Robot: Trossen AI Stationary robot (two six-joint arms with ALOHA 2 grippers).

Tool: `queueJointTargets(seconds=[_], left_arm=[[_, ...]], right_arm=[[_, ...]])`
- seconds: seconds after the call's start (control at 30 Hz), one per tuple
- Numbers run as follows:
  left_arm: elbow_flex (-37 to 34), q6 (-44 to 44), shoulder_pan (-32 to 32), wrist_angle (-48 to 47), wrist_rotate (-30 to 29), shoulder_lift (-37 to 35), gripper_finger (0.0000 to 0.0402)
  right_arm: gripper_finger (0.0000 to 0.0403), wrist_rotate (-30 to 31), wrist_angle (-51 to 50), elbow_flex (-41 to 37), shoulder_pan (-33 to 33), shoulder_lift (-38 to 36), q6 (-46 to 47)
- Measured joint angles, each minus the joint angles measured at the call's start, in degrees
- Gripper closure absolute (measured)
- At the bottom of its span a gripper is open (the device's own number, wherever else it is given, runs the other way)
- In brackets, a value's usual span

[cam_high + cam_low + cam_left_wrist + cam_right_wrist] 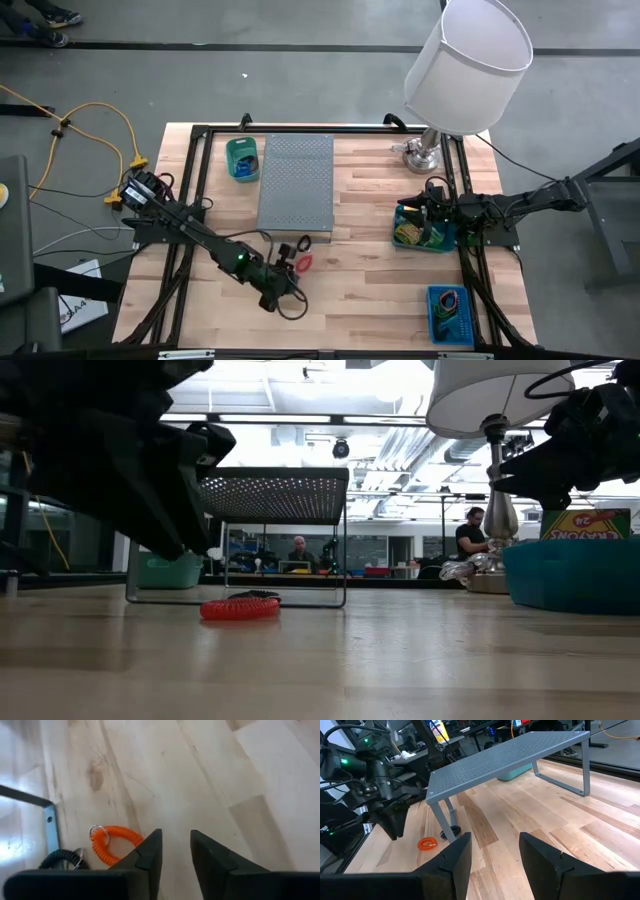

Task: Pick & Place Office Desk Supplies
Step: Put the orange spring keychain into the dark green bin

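The left hand (283, 290) hovers over the light wooden bench (370, 290) with its fingers parted and nothing between them, just beside the red coiled loop clip (304, 263). That clip lies flat by the corner leg of the grey perforated metal stand (296, 180), next to a dark coiled clip (62, 860). The right hand (425, 212) sits released over the teal bin (422, 240), empty.

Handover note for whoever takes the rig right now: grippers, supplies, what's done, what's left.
Left gripper: open, empty, low over the table by the red coil band.
Right gripper: open, empty, above the teal bin.
Red coil band and black coil band lie loose at the grey perforated shelf leg.
Done: some items sit in the teal bin and blue tray.
Left: both coil bands.
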Motion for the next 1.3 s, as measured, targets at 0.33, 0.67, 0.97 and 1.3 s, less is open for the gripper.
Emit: queueJointTargets(seconds=[0.33,0.67,0.97,1.3], left_arm=[[0.0,2.7,3.5,0.0,3.0,0.0,0.0253],[0.0,4.4,4.1,-0.1,3.2,0.7,0.0252],[0.0,2.9,5.1,-0.4,3.7,1.7,0.0252],[0.0,-0.6,6.4,-0.4,6.4,4.7,0.0252]], right_arm=[[0.0250,0.0,0.0,0.0,0.0,0.0,0.0],[0.0250,0.0,0.0,0.0,0.0,0.0,0.0],[0.0250,0.0,0.0,0.0,0.0,0.0,0.0],[0.0250,0.0,0.0,0.0,0.0,0.0,0.0]])
